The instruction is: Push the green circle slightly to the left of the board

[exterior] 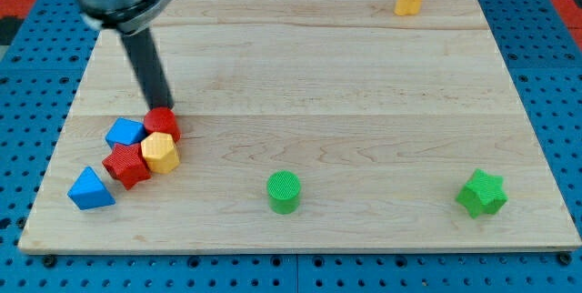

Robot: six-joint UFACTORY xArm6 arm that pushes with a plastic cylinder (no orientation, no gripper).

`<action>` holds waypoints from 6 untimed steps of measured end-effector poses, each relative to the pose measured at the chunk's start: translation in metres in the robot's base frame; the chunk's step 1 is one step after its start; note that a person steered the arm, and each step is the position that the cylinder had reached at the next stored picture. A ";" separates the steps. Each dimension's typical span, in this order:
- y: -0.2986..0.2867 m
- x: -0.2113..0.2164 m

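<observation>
My tip touches the top of the red round block at the view's left, and the green circle sits far away near the bench's bottom edge.

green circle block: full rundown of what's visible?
The green circle is a short upright cylinder, bright green, with a finely ribbed flat top, plastic-looking. It stands alone on the wooden board near the view's bottom edge, slightly left of centre, touching no other block. My tip is far off at the view's left.
</observation>
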State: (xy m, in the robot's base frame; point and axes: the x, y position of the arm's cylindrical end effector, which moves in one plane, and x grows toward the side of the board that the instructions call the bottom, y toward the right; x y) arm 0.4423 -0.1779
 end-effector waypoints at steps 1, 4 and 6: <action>0.043 0.002; 0.180 0.086; 0.239 0.122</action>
